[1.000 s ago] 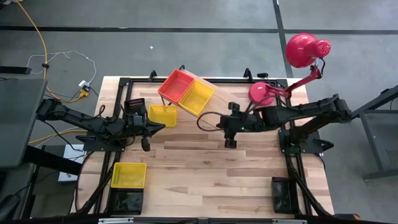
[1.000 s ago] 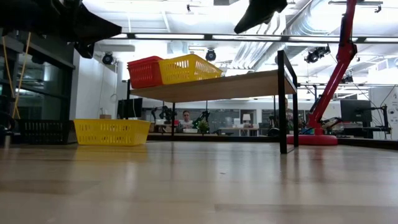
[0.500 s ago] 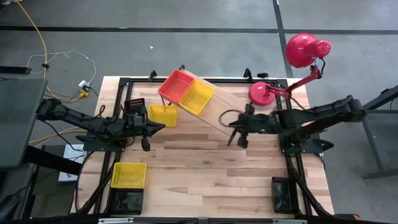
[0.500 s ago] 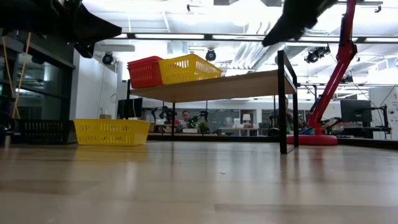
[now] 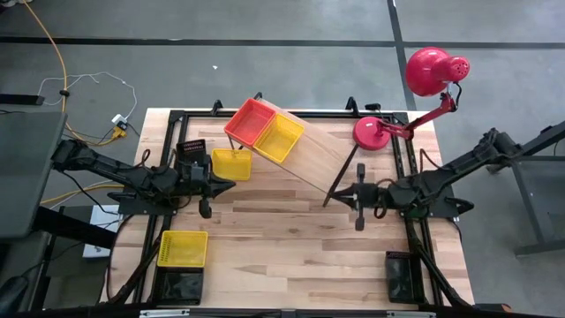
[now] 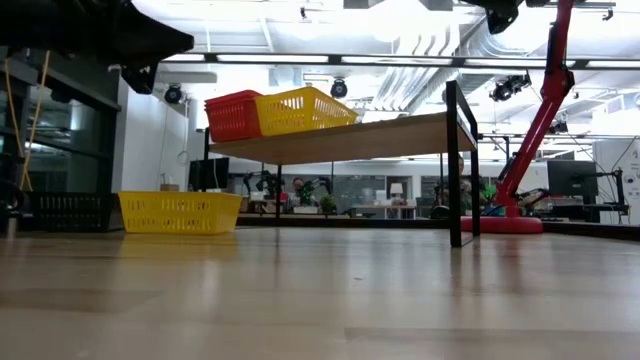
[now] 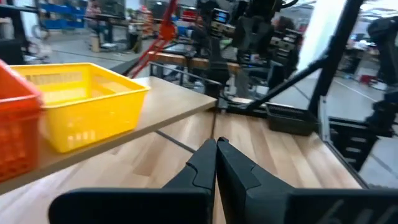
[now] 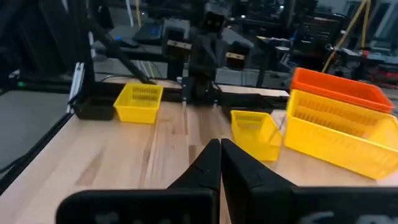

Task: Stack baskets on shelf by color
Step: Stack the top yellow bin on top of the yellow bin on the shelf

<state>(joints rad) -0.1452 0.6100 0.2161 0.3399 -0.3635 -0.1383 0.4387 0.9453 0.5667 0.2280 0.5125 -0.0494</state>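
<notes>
No text, label, brand, number or sign can be read anywhere in these views.

the right hand (image 5: 357, 210) has been drawn back from over the shelf (image 5: 320, 159), away from the yellow basket (image 5: 280, 138) on it, toward the right side of the desk (image 5: 291, 247), where it is now held past the shelf's near end.

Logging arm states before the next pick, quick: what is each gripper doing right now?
Left gripper: shut, holding nothing, beside the shelf.
Right gripper: shut, holding nothing, above the tabletop.
</notes>
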